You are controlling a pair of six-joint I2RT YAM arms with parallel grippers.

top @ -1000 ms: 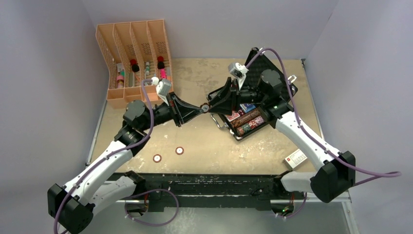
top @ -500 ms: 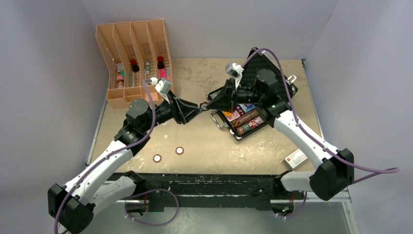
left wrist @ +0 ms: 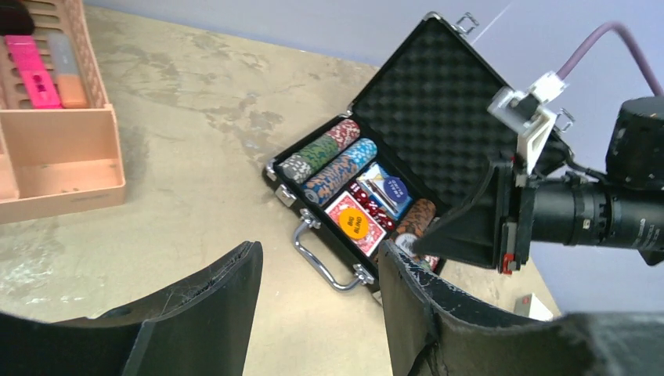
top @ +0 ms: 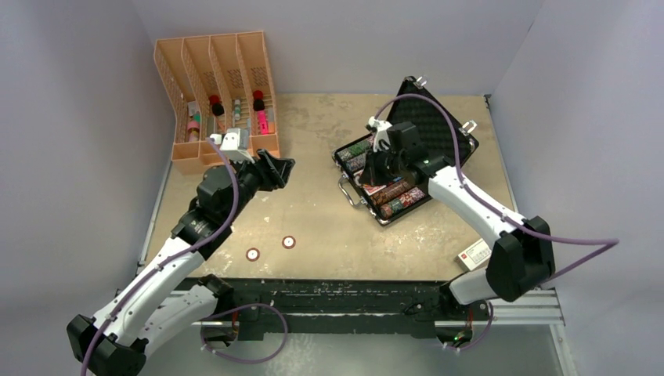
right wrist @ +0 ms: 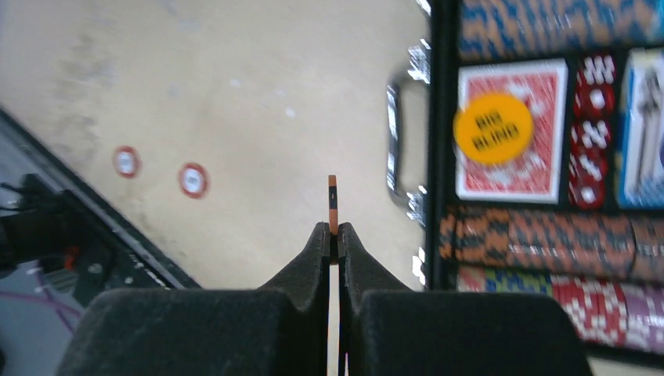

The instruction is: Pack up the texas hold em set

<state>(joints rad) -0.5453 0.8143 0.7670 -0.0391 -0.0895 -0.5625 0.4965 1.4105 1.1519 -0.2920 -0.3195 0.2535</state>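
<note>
The texas hold em set is an open black briefcase right of centre, with rows of coloured chips in its base. My right gripper hovers over the case's near-left edge, shut on an orange chip held edge-on. Beside it in the right wrist view are the silver handle, a red-backed card deck carrying a yellow button, and the chip rows. My left gripper is open and holds nothing, well left of the case. Two loose red chips lie near the table's front.
An orange four-slot rack with bottles stands at the back left, close behind the left arm. A small white box lies at the front right. Grey walls close in the table on three sides.
The two grippers met at the table's middle, where the left opened and the right shut on the chip. The left arm has drawn back left and the right has swung over the case.
</note>
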